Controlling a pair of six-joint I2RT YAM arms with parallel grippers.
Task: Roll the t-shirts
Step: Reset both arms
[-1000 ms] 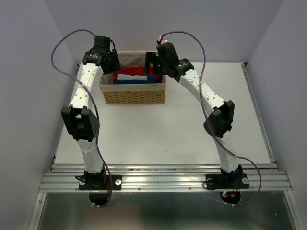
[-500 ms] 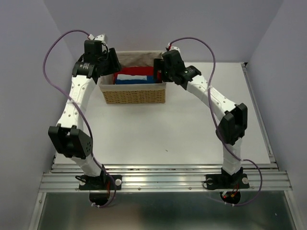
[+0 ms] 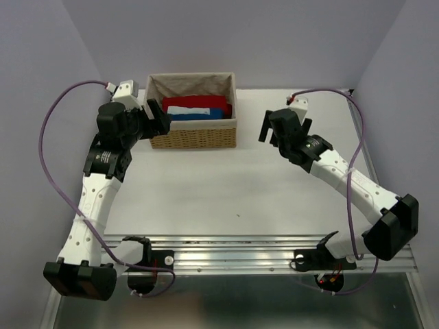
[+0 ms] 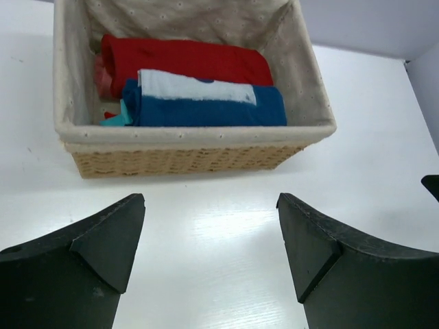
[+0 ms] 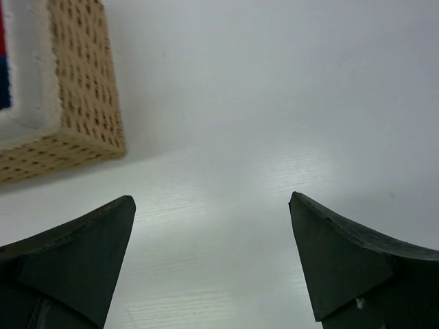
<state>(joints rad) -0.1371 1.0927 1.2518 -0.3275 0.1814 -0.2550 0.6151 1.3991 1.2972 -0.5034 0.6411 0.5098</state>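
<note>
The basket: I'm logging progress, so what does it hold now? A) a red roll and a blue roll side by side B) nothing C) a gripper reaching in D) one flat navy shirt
A: the left wrist view shows a red roll and a blue roll lying side by side inside the basket.

The left arm (image 3: 92, 199) is reached from the near edge of the desk (image 3: 206, 192) toward the far left corner, with its elbow swung out past the near left corner. The left pincer (image 3: 158, 115) is held with fingers (image 4: 103, 240) spread wide, nothing between them. The right arm (image 3: 343, 179) is stretched toward the far right, its elbow folded by the near right corner. The right pincer (image 3: 269, 130) is likewise parted and empty.
</note>
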